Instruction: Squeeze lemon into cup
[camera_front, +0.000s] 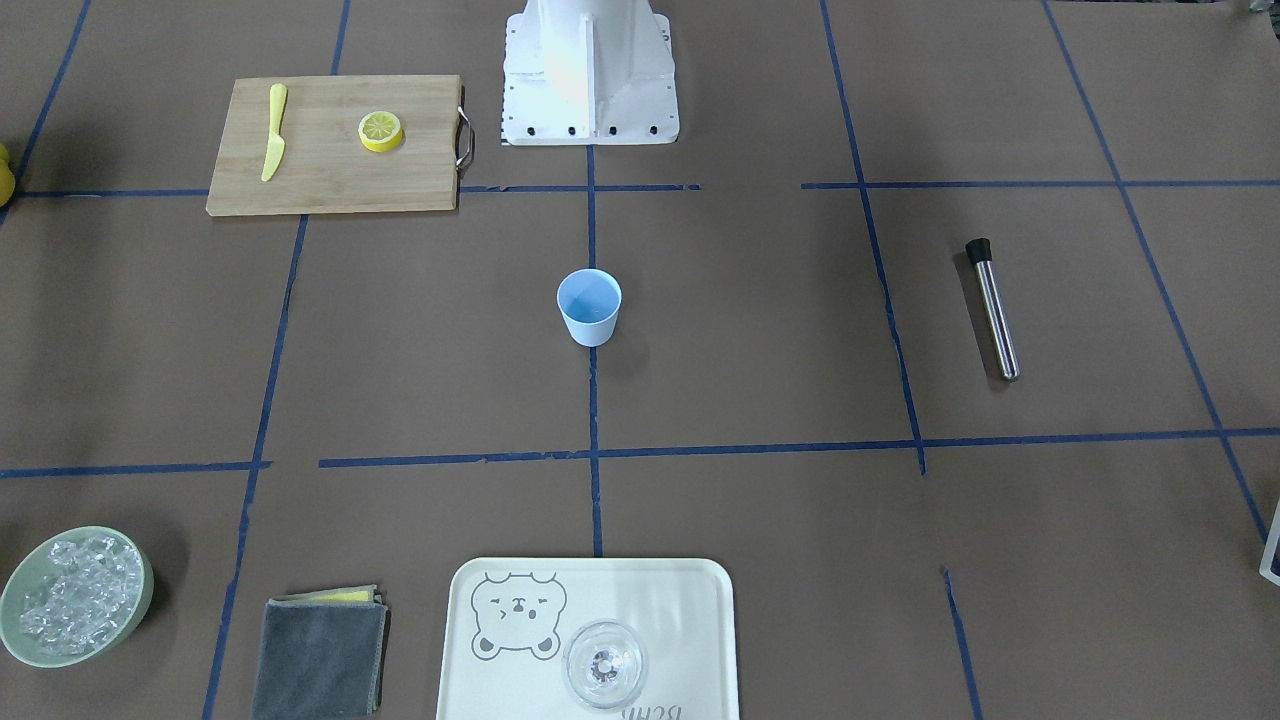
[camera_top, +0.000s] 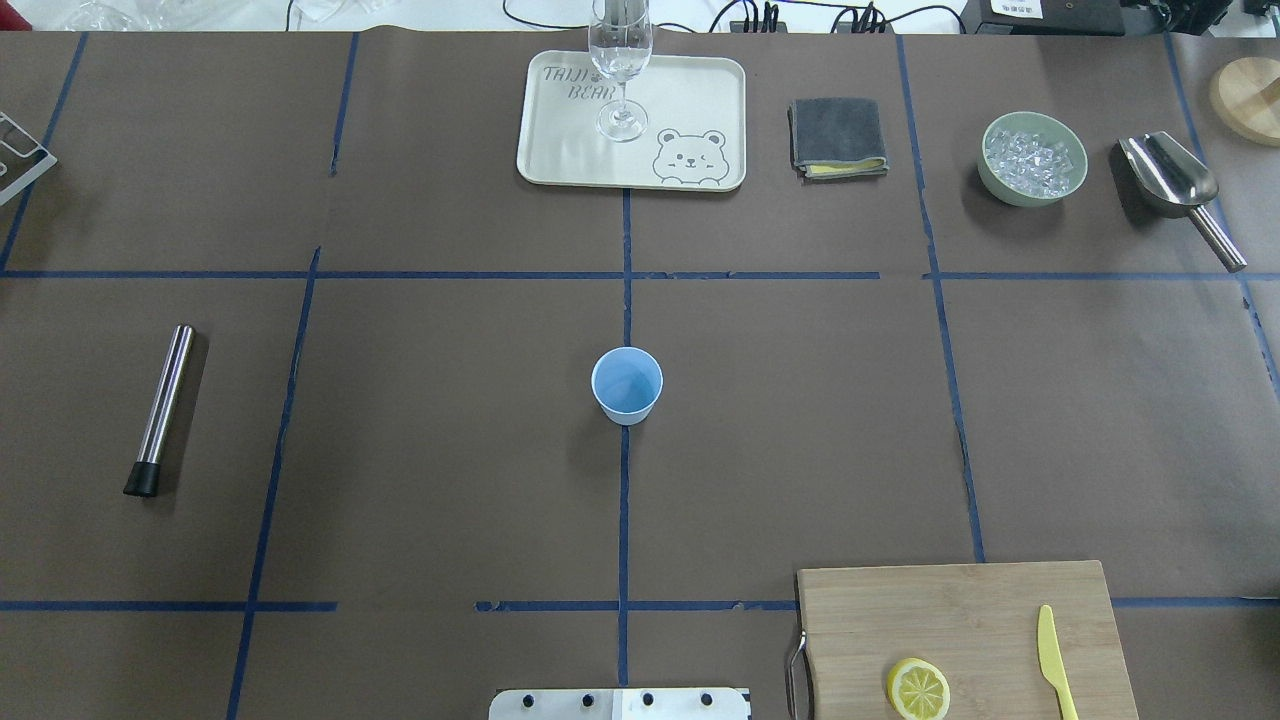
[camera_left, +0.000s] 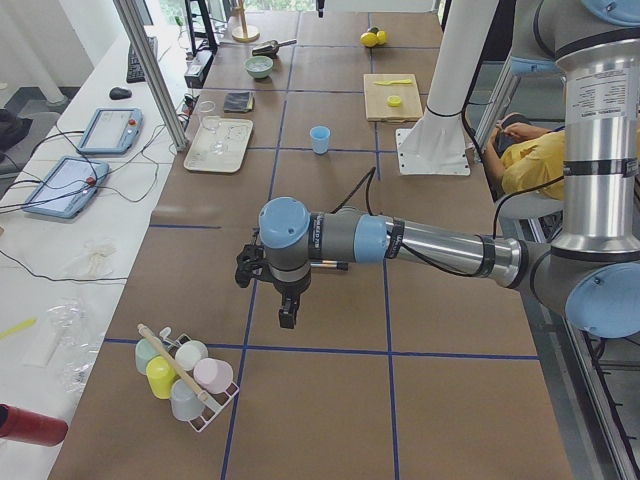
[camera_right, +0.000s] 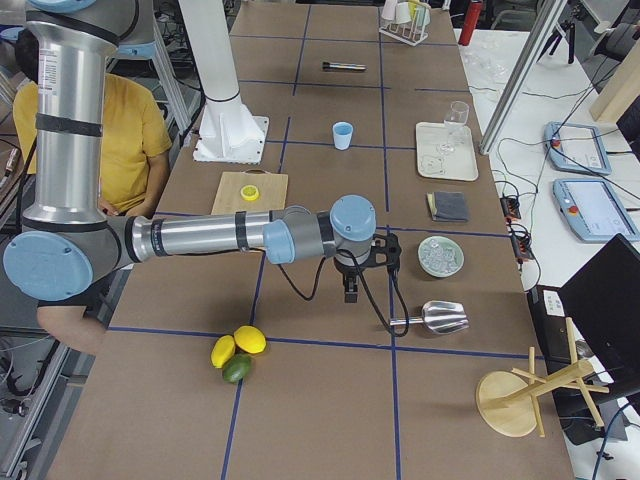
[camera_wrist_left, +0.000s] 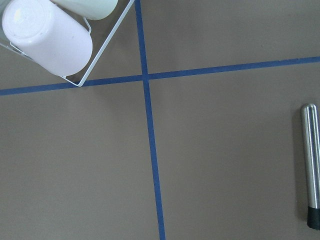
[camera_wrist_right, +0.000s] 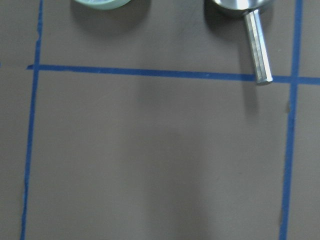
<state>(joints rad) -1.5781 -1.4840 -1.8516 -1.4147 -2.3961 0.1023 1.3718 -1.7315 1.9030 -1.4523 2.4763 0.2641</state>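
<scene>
Two arms over one brown bench (camera_top: 450, 480) taped into blue squares. Neither arm shows in the overhead or front views, only from the side.

Left arm (camera_left: 430, 245) reaches across the bench's left end. Its fingers (camera_left: 288, 312) point down above bare bench, near a wire rack of upturned cups (camera_left: 190, 375). Can't tell if they are apart or together.

Right arm (camera_right: 200, 238) reaches across the right end. Its fingers (camera_right: 350, 290) point down above bare bench, between the cutting board (camera_top: 960, 620) and the scoop (camera_top: 1165, 172). Can't tell their state either.

The board lies at the robot-side right of the bench, handle toward the centre. A cream bear tray (camera_top: 560, 130) sits at the far edge, with a clear stemmed glass (camera_top: 621, 60) upright on it. Right of the tray: a folded grey cloth (camera_top: 838, 135), then a green bowl (camera_top: 1030, 197) of ice, then the scoop. A steel rod with a black tip (camera_top: 165, 400) lies on the left side.

Cup (camera_top: 627, 385): light blue, upright, on the centre tape line, nothing visible inside it, well apart from both sets of fingers. A yellow knife (camera_top: 1052, 660) lies on the board.

Lemon (camera_top: 918, 689): slice lying flat, cut face up, on the board beside the knife, not touching it. It is clear of both sets of fingers. The right ones are the nearer, off past the board's outer side. The left ones are at the opposite end of the bench.
</scene>
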